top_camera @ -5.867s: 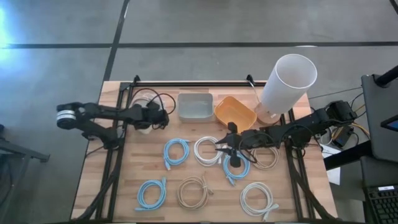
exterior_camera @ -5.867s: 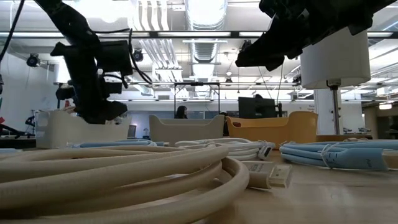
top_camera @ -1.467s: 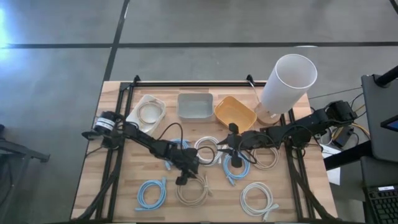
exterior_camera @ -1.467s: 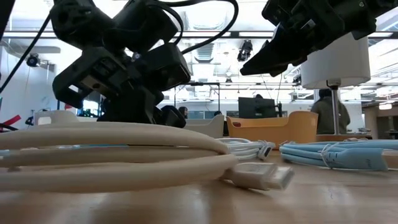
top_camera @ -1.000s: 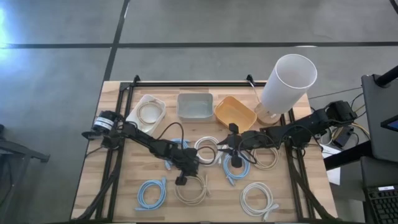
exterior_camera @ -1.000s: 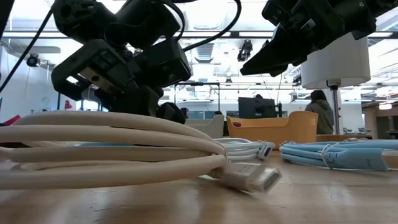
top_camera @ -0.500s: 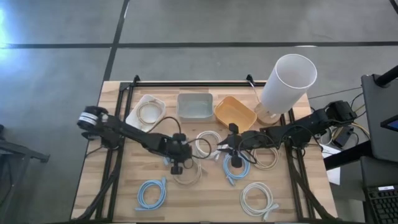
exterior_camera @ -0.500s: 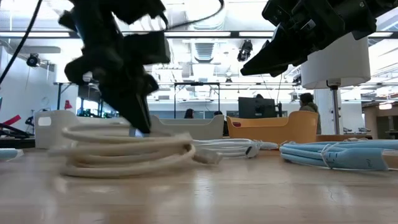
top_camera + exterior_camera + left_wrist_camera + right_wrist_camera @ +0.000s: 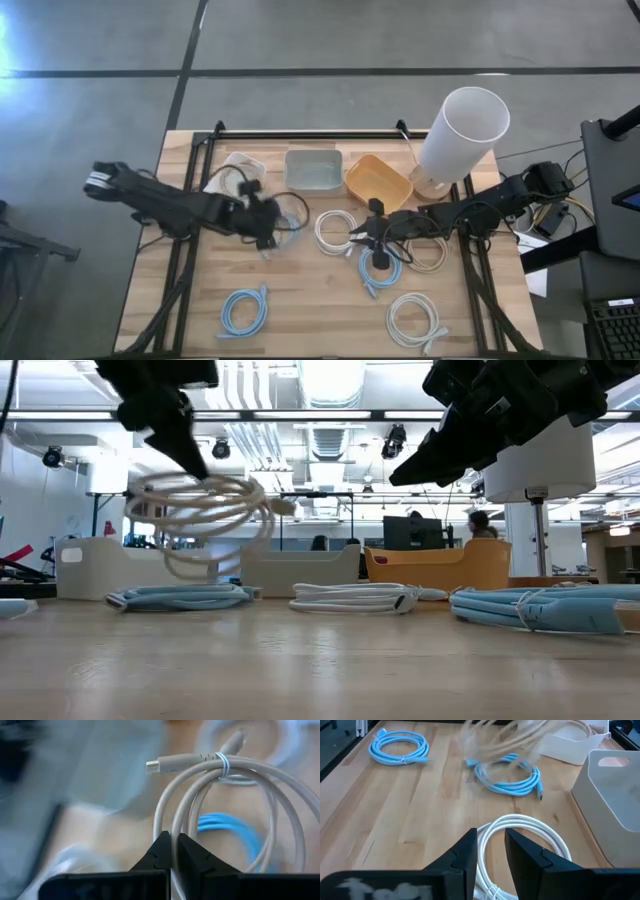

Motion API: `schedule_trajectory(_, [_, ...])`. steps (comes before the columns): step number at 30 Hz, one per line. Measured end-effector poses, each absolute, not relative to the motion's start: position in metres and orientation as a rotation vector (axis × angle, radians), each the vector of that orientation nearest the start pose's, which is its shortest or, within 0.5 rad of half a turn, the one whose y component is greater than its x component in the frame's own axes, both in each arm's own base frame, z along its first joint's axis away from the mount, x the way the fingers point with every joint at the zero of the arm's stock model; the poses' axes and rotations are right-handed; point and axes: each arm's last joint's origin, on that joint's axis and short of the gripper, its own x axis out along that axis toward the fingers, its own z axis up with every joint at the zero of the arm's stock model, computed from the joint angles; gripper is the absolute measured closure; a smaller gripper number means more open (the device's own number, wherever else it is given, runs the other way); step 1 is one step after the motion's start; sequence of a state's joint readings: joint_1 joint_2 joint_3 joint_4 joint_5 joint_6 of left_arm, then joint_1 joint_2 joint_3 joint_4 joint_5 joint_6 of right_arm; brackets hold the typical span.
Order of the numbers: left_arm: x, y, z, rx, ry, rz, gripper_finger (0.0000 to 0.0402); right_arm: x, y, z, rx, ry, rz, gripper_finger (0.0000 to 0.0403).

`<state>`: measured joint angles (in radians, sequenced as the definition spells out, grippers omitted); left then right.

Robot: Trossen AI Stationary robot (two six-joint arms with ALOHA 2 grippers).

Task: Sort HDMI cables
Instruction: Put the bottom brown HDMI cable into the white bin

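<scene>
Above the table, left tool (image 9: 171,851) pinches a lifted beige cable (image 9: 240,775)

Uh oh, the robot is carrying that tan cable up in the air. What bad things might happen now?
The left end effector pinches only one edge of the beige cable coil, which hangs in the air, so it might slip out and drop onto the blue cable below. The dangling loops could also snag the rim of the white bin on the way in. The right end effector hovers over the white cable, so the arms may crowd each other.
</scene>
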<state>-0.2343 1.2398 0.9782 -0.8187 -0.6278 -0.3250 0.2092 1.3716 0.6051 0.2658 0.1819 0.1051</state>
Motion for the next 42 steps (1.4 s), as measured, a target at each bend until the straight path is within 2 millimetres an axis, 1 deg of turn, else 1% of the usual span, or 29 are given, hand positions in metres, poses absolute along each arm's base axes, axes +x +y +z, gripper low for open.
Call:
schedule_trajectory(4, [0.202,-0.024,0.285,0.135,0.908,0.706,0.0386,0.265,0.051,0.189,0.005,0.493,0.001,0.0308])
schedule_trajectory(10, [0.172,-0.009,0.304,0.078,0.944,0.858,0.0386,0.265,0.051,0.189,0.005,0.493,0.001,0.0318])
schedule_trajectory(15, [0.154,0.003,0.313,0.098,0.983,0.981,0.0386,0.265,0.051,0.189,0.005,0.493,0.001,0.0321])
schedule_trajectory(19, [0.145,0.013,0.313,0.083,1.045,1.057,0.0386,0.265,0.051,0.189,0.005,0.493,0.001,0.0317])
schedule_trajectory(24, [0.142,0.024,0.307,0.042,1.107,1.105,0.0386,0.265,0.051,0.188,0.008,0.496,-0.001,0.0312])
schedule_trajectory(30, [0.139,0.033,0.295,0.039,1.188,1.138,0.0386,0.263,0.051,0.185,0.025,0.505,-0.006,0.0320])
schedule_trajectory(36, [0.139,0.041,0.274,0.026,1.214,1.175,0.0386,0.262,0.050,0.183,0.024,0.511,-0.007,0.0328])
schedule_trajectory(42, [0.147,0.047,0.252,0.066,1.175,1.152,0.0386,0.262,0.050,0.184,0.026,0.503,-0.007,0.0329])
